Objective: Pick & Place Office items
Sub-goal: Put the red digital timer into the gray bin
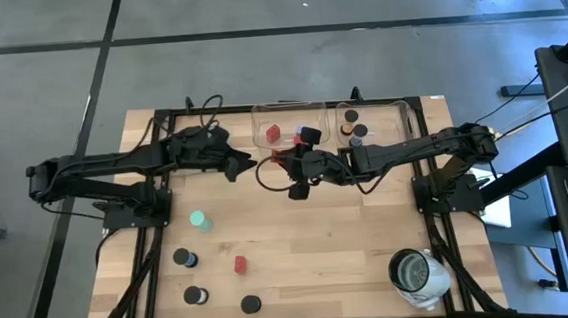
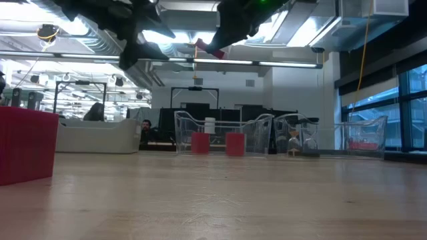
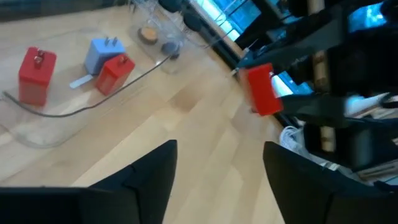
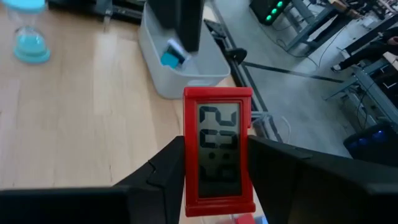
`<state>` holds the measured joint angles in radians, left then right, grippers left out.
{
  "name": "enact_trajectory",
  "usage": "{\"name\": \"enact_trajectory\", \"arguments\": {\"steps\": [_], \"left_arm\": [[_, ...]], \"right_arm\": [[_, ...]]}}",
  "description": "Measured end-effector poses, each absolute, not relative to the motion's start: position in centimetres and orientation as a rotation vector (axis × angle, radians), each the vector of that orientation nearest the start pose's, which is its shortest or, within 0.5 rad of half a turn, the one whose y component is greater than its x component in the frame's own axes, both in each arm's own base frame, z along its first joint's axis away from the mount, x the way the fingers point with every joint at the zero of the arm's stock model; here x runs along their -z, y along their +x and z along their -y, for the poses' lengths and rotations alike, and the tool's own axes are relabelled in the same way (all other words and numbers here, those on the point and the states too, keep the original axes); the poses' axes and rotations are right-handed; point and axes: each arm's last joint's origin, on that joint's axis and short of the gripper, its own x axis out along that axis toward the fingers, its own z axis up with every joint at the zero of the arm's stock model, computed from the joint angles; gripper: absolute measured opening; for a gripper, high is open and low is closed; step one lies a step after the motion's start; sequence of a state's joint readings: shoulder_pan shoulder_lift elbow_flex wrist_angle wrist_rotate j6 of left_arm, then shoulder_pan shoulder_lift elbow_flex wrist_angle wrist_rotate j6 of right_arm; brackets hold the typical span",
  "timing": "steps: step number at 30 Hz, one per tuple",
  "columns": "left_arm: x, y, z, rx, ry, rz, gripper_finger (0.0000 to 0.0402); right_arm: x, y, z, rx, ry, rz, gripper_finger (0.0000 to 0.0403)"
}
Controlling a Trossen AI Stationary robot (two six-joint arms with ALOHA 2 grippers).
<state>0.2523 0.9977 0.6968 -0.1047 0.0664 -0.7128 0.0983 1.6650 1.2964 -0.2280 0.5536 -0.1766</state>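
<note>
My right gripper (image 1: 293,166) hangs above the table's middle, just near of the clear trays, shut on a red block with a grey digit display (image 4: 218,149). That block also shows in the left wrist view (image 3: 263,91) and high in the low view (image 2: 215,51). My left gripper (image 1: 240,165) is open and hovers a little to its left, empty (image 3: 221,146). Two red blocks (image 3: 37,74) and a pale-blue cube (image 3: 99,53) rest in the left clear tray (image 1: 263,140). A teal piece (image 1: 200,221), a red block (image 1: 239,265) and black caps (image 1: 250,305) stand on the near-left boards. My right gripper pinches the red display block between its two fingers, one on each long side edge (image 4: 186,168), at the half nearest the wrist. The fingers reach about level from the table's right. The block is lifted clear of the table, its display toward the wrist camera.
A second clear tray (image 1: 401,106) at the far edge holds black caps (image 1: 360,131). The silvery-white round container (image 1: 417,275) stands at the near right corner. A cable (image 3: 93,102) crosses the left tray. Bare boards lie between the scattered pieces and the container.
</note>
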Motion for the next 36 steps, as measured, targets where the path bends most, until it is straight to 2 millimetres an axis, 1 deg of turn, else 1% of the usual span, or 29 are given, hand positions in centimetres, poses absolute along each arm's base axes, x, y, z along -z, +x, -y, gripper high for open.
{"name": "enact_trajectory", "arguments": {"steps": [4,6,10,13,18,22,29,36], "left_arm": [[-26.8,22.7,-6.0,-0.325,-0.761,-0.258,0.026],[-26.8,23.4,-6.3,-0.308,-0.758,-0.22,0.0266],[-26.8,24.6,-6.5,-0.219,-0.756,-0.163,0.0269],[-26.5,25.2,-6.5,-0.189,-0.776,-0.15,0.0267],[-25.4,25.9,-6.7,-0.21,-0.831,-0.187,0.0262],[-25.0,26.4,-6.7,-0.208,-0.859,-0.195,0.0255],[-25.3,26.8,-5.6,-0.152,-0.846,-0.17,0.0241],[-25.4,26.9,-5.5,-0.143,-0.844,-0.162,0.0237]], "right_arm": [[-28.3,37.3,-1.7,0.355,-0.333,-0.599,0.0143],[-28.3,37.3,-1.6,0.363,-0.331,-0.598,0.0145],[-28.3,37.2,-1.6,0.372,-0.334,-0.599,0.0145],[-28.3,37.2,-1.6,0.369,-0.346,-0.601,0.0145],[-28.3,37.2,-1.6,0.366,-0.364,-0.605,0.0145],[-28.3,37.2,-1.6,0.36,-0.385,-0.613,0.0145],[-28.2,37.2,-1.6,0.354,-0.4,-0.622,0.0145],[-28.2,37.2,-1.6,0.342,-0.439,-0.63,0.0146]]}}
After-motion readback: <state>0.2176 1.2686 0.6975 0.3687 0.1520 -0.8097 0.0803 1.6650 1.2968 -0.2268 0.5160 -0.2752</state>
